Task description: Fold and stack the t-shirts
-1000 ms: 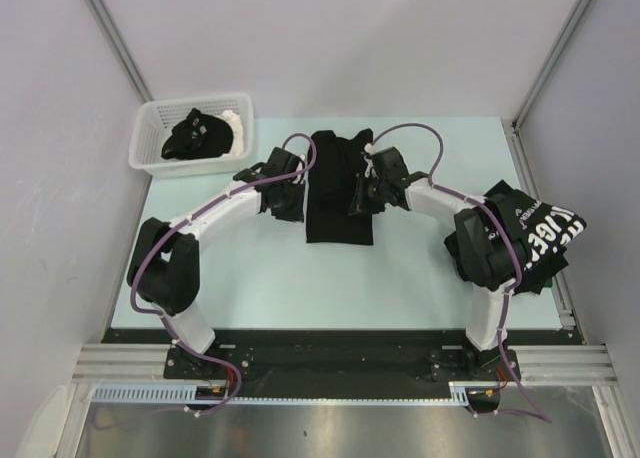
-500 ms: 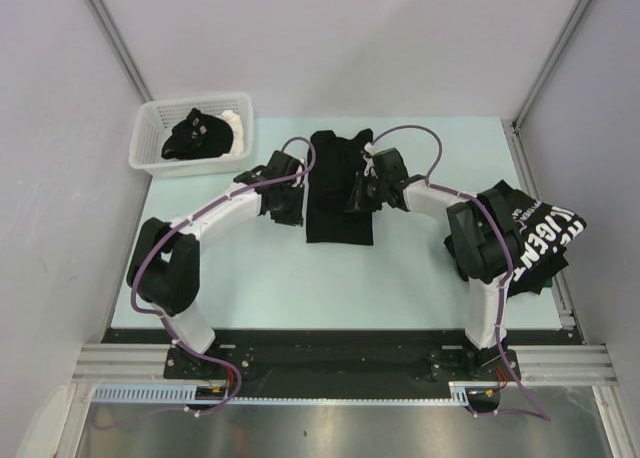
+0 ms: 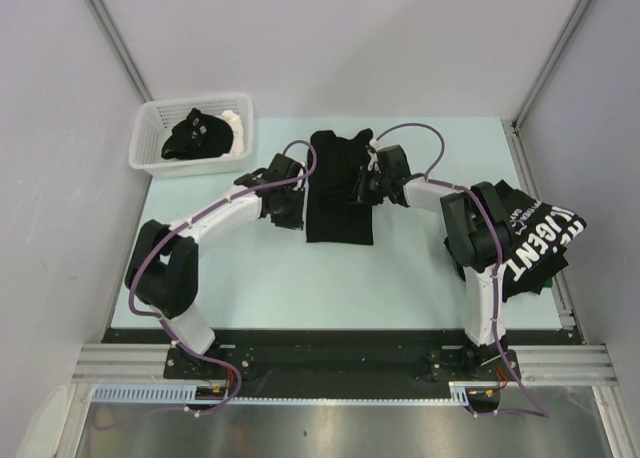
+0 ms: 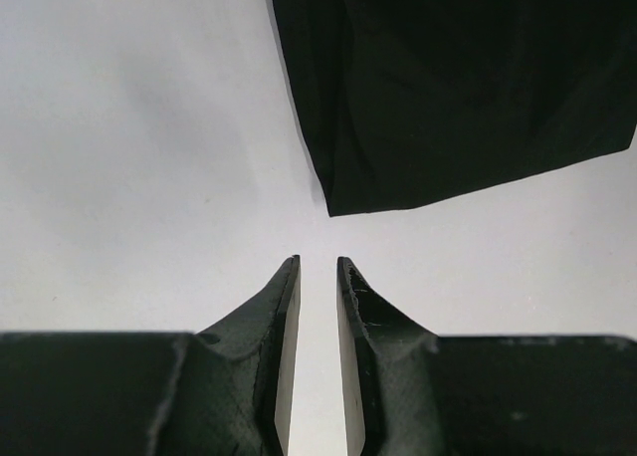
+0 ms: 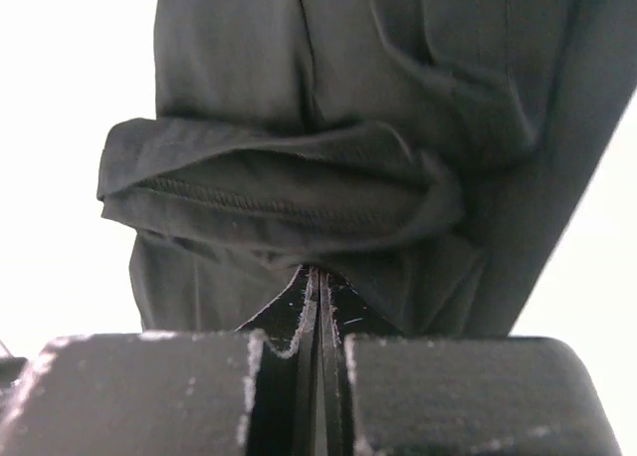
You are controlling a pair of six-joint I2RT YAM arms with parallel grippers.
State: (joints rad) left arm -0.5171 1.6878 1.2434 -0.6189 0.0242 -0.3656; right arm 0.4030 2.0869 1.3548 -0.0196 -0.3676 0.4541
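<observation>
The limp black t-shirt (image 3: 338, 203) (a folded strip) probably needs pinching at a corner; left gripper (image 4: 317, 267) stands slightly parted beside it, right gripper (image 5: 317, 274) pressed together.

Bright, even light comes from overhead, leaving only faint, soft shadows on the desk (image 3: 400, 278). Up close by the right wrist the background burns out to white, and the black shirt (image 5: 328, 127) looks dark, with a dull sheen on its folds.
</observation>
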